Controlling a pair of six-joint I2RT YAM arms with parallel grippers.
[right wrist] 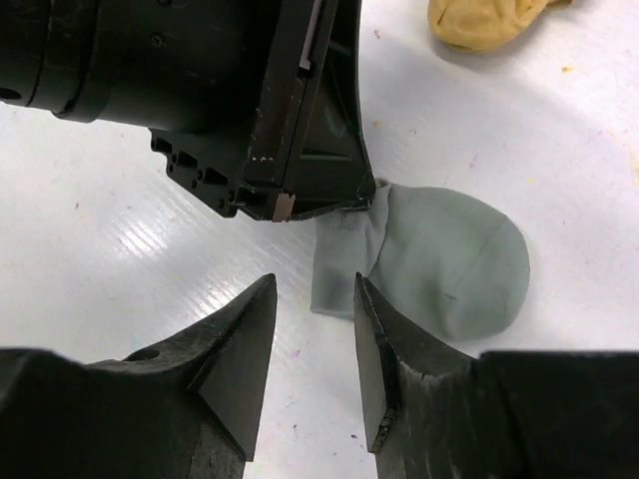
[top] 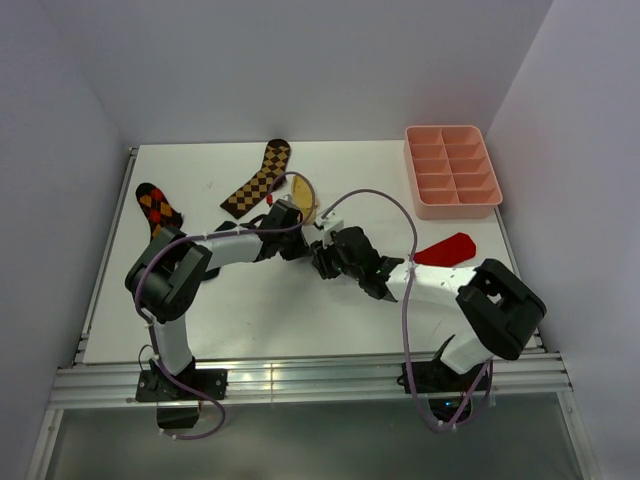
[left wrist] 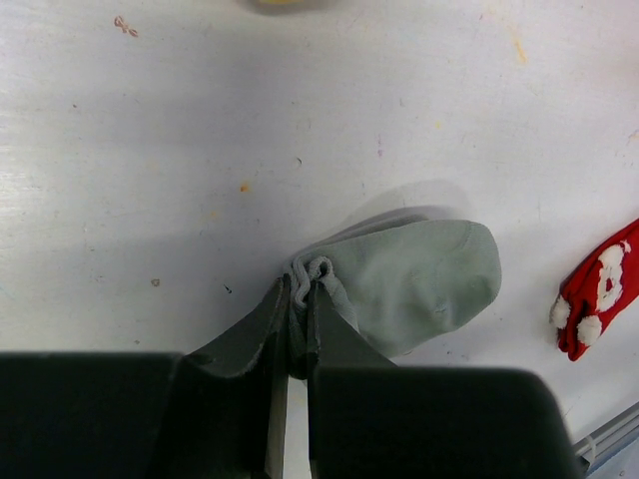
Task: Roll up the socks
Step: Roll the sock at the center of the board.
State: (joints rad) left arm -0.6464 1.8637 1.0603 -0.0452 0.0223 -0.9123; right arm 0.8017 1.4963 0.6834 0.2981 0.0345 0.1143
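- My left gripper (left wrist: 298, 289) pinches the cuff of the small pale-grey fabric ankle sock (left wrist: 419, 284), midway between the white table (top: 250, 320)'s side edges; that thin bite could slip.
- My right gripper (right wrist: 315, 289) hangs spread just beside the sock; advancing could knock the left one.

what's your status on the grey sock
Left gripper shut on grey sock cuff. Right gripper open, beside it. Yellow sock lies apart, not in the way.
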